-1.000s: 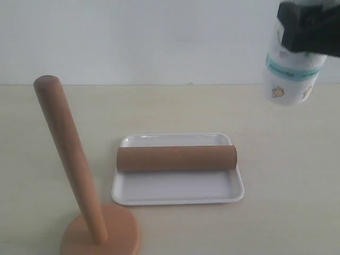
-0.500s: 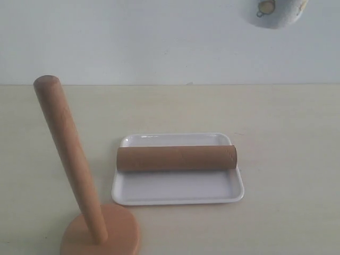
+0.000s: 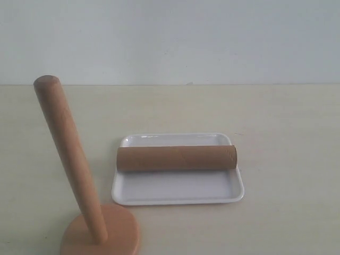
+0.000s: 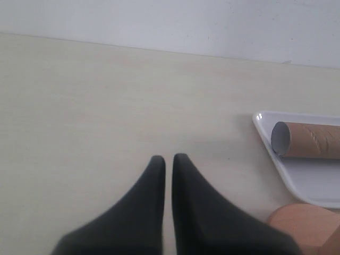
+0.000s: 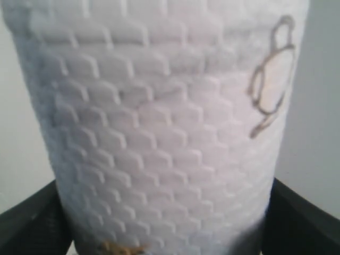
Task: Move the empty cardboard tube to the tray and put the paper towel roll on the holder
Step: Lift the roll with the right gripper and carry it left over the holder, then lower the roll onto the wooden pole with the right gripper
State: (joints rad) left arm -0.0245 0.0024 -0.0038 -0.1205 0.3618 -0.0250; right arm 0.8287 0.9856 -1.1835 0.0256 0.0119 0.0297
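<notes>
So the empty cardboard tube (image 3: 176,158) is lying on its side across the tray (image 3: 175,192), its ends about reaching the two short rims, and the holder (image 3: 69,159) stands on the table (image 3: 287,133) just off the tray's near left corner. The paper towel roll (image 5: 164,122) only shows up in the right wrist view, with the right gripper (image 5: 164,228) clamped on it, a black finger (image 5: 26,223) on each side. The left gripper (image 4: 168,159) is pinched together with nothing in it, hovering over table near the tray.
</notes>
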